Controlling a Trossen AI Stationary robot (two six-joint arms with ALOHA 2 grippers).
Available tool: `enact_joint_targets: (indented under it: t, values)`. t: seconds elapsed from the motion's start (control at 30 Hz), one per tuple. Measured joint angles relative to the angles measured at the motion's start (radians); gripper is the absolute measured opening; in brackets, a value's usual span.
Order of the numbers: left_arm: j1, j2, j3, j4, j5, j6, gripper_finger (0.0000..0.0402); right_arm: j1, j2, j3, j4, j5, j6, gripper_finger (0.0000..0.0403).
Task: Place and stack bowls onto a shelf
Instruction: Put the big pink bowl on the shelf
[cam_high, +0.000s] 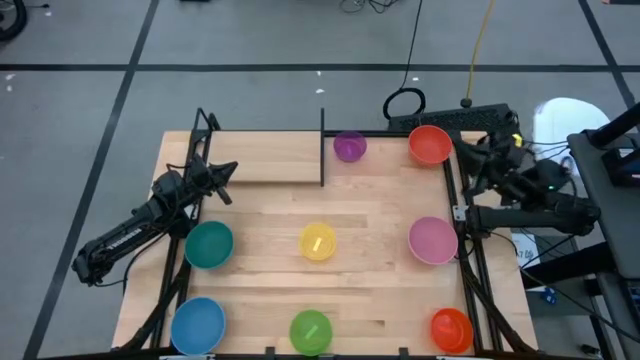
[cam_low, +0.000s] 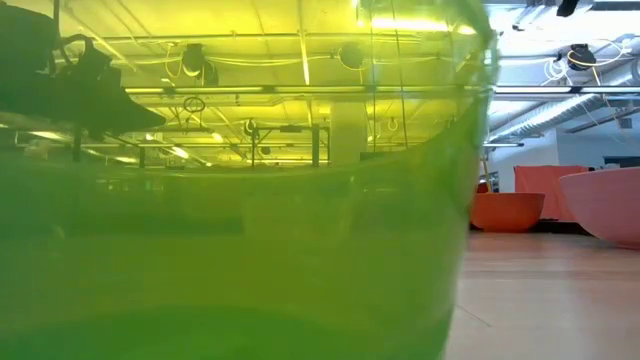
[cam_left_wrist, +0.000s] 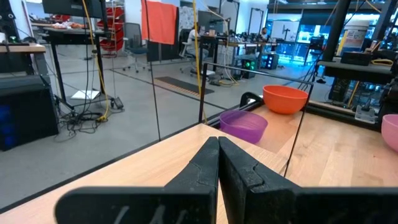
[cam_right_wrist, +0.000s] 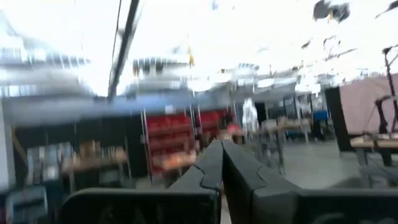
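I read eight bowls on the table (cam_high: 380, 250), none of them on the shelf (cam_high: 270, 158) and none stacked. The shelf plank lies at the table's far left, with its black rod (cam_high: 322, 148) at its right end.

Bowl positions, high view:
- Purple bowl (cam_high: 349, 147): far edge, just right of the rod.
- Orange bowl (cam_high: 430, 144): far right corner.
- Pink bowl (cam_high: 433, 240): right edge, mid-depth.
- Red bowl (cam_high: 451, 329): near right corner.
- Yellow bowl (cam_high: 318, 242): table centre.
- Green bowl (cam_high: 311, 331): near edge, centre. It fills most of the low view (cam_low: 230, 250).
- Teal bowl (cam_high: 208, 245): left side, mid-depth.
- Blue bowl (cam_high: 198, 325): near left corner.

Left gripper (cam_high: 226, 172): positioned at the shelf's left end, above the plank. In its wrist view the fingers (cam_left_wrist: 205, 168) are pressed together with nothing between them; the purple and orange bowls show beyond.

Right gripper (cam_high: 478, 150): positioned off the table's right edge, near the orange bowl. Its wrist view shows the fingers (cam_right_wrist: 214, 165) closed against each other, empty, facing the room.
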Motion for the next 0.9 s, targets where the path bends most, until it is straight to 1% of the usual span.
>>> enact_joint_targets:
  t: [0.23, 0.33, 0.43, 0.57, 0.63, 0.77, 0.83, 0.9]
  values:
    - [0.000, 0.000, 0.000, 0.000, 0.000, 0.000, 0.0008, 0.000, 0.003, 0.001, 0.182, 0.002, -0.028, 0.0000]
    - [0.000, 0.000, 0.000, 0.000, 0.000, 0.000, 0.0008, 0.000, 0.003, 0.001, 0.218, 0.005, -0.083, 0.0000]
    - [0.000, 0.000, 0.000, 0.000, 0.000, 0.000, 0.0008, 0.000, 0.003, 0.001, 0.206, 0.067, -0.155, 0.0000]
    - [0.000, 0.000, 0.000, 0.000, 0.000, 0.000, 0.0008, 0.000, 0.017, 0.001, 0.159, 0.212, -0.197, 0.0000]
    - [0.000, 0.000, 0.000, 0.000, 0.000, 0.000, 0.0008, 0.000, 0.030, 0.001, 0.142, 0.241, -0.214, 0.0000]
    - [0.000, 0.000, 0.000, 0.000, 0.000, 0.000, 0.0008, 0.000, 0.072, 0.001, 0.115, 0.245, -0.245, 0.0000]
    - [0.000, 0.000, 0.000, 0.000, 0.000, 0.000, 0.0008, 0.000, 0.098, 0.010, 0.076, 0.292, -0.271, 0.0000]
    - [0.000, 0.000, 0.000, 0.000, 0.000, 0.000, 0.0008, 0.000, 0.136, 0.039, 0.019, 0.369, -0.284, 0.0000]
